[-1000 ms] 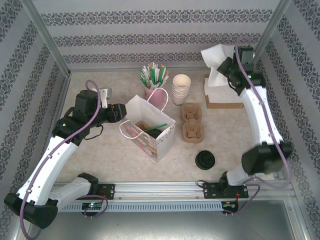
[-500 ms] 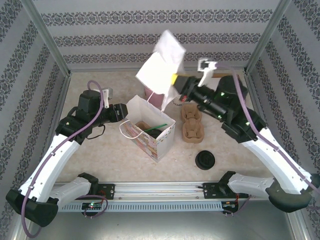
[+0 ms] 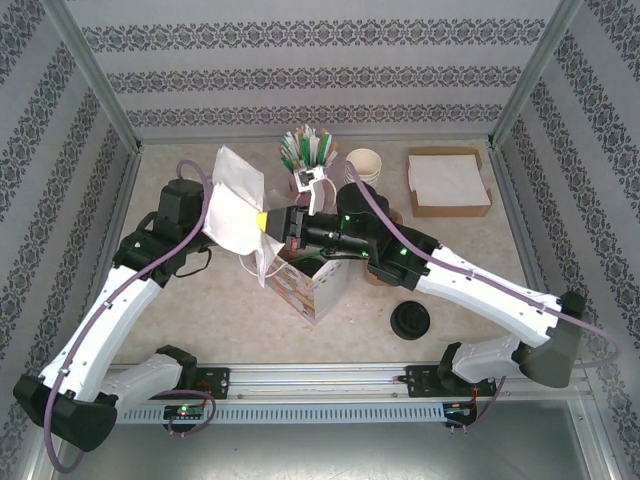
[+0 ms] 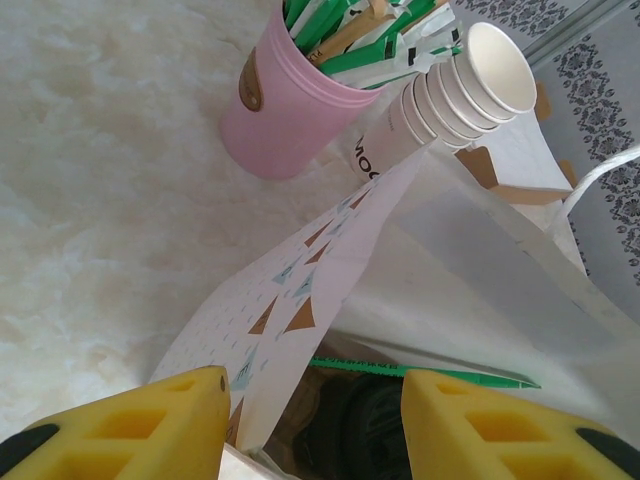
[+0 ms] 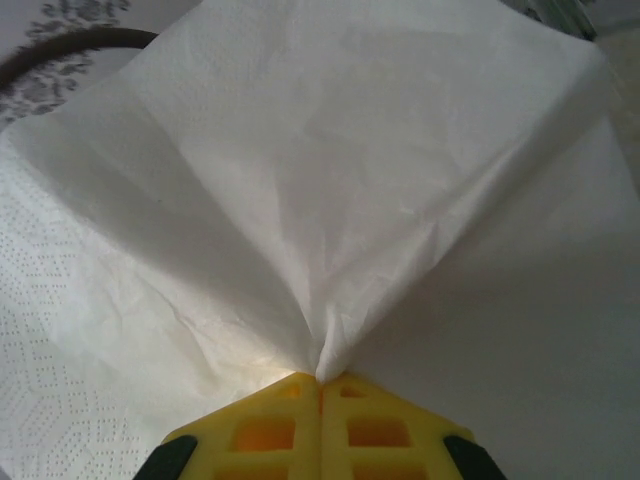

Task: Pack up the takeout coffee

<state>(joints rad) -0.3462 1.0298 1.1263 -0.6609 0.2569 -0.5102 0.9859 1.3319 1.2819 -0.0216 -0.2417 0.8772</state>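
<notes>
Right arm has swung from the napkin box across to the paper bag. The right gripper, clamped on a napkin, now hangs over the bag mouth, so the napkin likely goes in next. The left gripper stands with jaws apart astride the bag wall. Just beneath it the takeout coffee sits in the bag, showing only a dark, shadowed lid.

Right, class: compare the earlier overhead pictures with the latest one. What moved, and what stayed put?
The right gripper, shut on a napkin, swung from the napkin box at the far right leftward across the table. It now holds the napkin above the left edge of the bag. The left gripper stayed at the bag's rim. The bag, cups and lid did not move.
</notes>
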